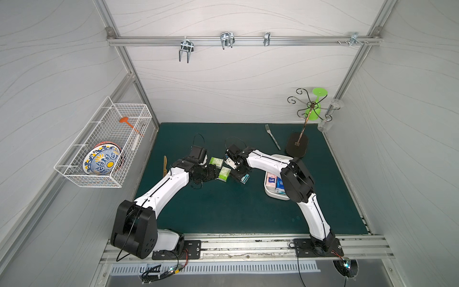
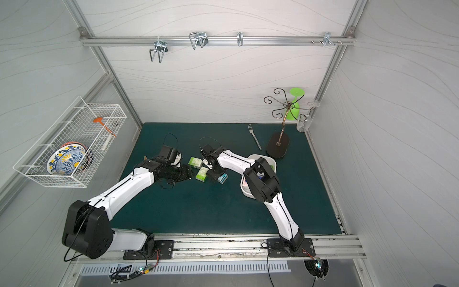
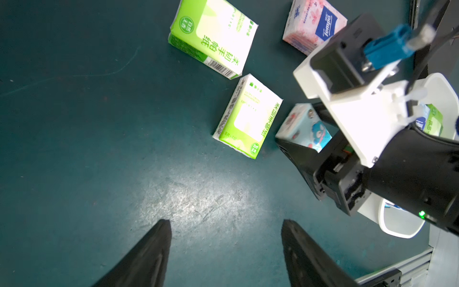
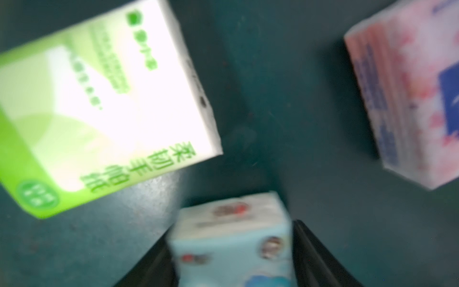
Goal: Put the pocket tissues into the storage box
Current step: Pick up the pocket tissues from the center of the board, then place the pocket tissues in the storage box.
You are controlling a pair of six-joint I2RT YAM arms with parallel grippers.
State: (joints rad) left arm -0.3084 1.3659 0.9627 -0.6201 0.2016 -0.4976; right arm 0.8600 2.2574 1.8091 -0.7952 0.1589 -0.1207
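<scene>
Right gripper (image 4: 231,229) is seen clamped on a light blue packet (image 4: 233,251) of pocket tissues. The packet is wedged between the two black fingers (image 4: 313,251), one pressed to each side, and its printed end sticks out past the tips. That wrist view is blurred, so whether the packet is lifted off the green mat (image 1: 223,211) cannot be told. In both top views the gripped packet is found near the middle of the mat, well apart from the storage box (image 1: 269,195). The box is set at the right side of the mat and is partly covered by the right arm. Pink and blue packets (image 1: 272,180) are seen already lying in the box.

Three more packets are seen loose on the mat. The near green packet (image 3: 248,116) is laid flat just beside the right gripper, with a gap between them. The far green packet (image 3: 213,37) is laid just behind it, toward the back of the mat. A pink packet (image 3: 314,24) is seen beyond the right wrist camera, untouched.

Left gripper (image 3: 227,223) is released, its jaws spread with nothing between them, and is held over bare mat. The near green packet is placed ahead of its fingertips, and no contact is made.
</scene>
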